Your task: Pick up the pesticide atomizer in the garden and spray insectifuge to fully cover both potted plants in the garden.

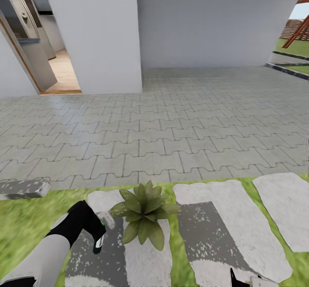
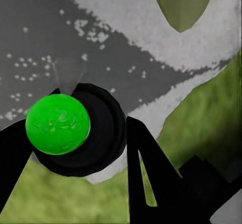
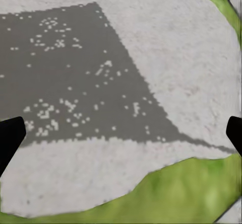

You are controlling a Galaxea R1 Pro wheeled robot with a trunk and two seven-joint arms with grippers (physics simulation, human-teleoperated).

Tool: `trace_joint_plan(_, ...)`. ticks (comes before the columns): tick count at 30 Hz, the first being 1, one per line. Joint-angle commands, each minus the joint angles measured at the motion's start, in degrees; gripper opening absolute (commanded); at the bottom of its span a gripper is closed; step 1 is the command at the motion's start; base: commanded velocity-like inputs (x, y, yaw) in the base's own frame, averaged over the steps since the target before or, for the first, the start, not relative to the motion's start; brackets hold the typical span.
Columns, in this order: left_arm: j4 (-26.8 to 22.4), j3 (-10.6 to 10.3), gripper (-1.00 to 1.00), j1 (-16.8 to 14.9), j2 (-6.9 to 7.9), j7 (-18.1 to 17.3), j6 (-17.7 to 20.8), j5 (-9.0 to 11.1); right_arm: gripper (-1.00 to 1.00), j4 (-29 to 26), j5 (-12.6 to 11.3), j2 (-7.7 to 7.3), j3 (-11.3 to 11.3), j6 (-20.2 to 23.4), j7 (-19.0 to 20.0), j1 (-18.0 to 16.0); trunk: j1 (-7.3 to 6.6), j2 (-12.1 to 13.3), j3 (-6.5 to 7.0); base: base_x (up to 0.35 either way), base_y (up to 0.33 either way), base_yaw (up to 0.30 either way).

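The left gripper (image 1: 99, 232) is closed on the spray bottle (image 1: 101, 234), just beside the potted plant (image 1: 143, 212), on the robot's left of it. In the head view the bottle shows between the black fingers, with a pale puff of spray nearest the plant's leaves, then a green band, with its dark end lower down; its long axis runs steeply down, a little tilted, the green end up toward the plant. In the left wrist view the bottle (image 2: 75, 128) is seen end-on: a round black end with a bright green ball on it, clamped between two black fingers (image 2: 151, 168). No label or writing can be read on it.

The plant sits on a grey stepping stone (image 1: 146, 261) set in the lawn (image 1: 21, 222), near the edge of the paved patio (image 1: 171, 119).

The right gripper (image 3: 121, 133) hangs over another stone (image 3: 166, 58) on the plant's other side, its two black fingertips (image 3: 10, 138) wide apart with nothing between them.
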Motion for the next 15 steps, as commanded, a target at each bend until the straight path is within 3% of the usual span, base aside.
trace_joint_plan(1, -0.1, 0.2, -1.00, 0.0, -0.06, -0.4, 0.5, -0.2, 1.00, 0.0, 0.2, 0.05, -0.5, -0.2, 0.5, -0.1, -0.01, 0.0, -0.04, -0.019, -0.269, 0.105)
trace_joint_plan(8, -0.1, 0.2, -1.00, 0.0, -0.05, -0.4, 0.5, -0.4, 1.00, 0.0, 0.2, 0.14, -0.5, -0.2, 0.5, -0.1, -0.01, 0.0, -0.04, -0.032, -0.269, 0.235)
trace_joint_plan(15, -0.3, 0.2, -1.00, 0.0, -0.04, -0.4, 0.5, -0.4, 1.00, 0.0, 0.2, 0.14, -0.5, -0.2, 0.5, -0.1, -0.01, 0.0, -0.04, -0.167, -0.217, 0.277)
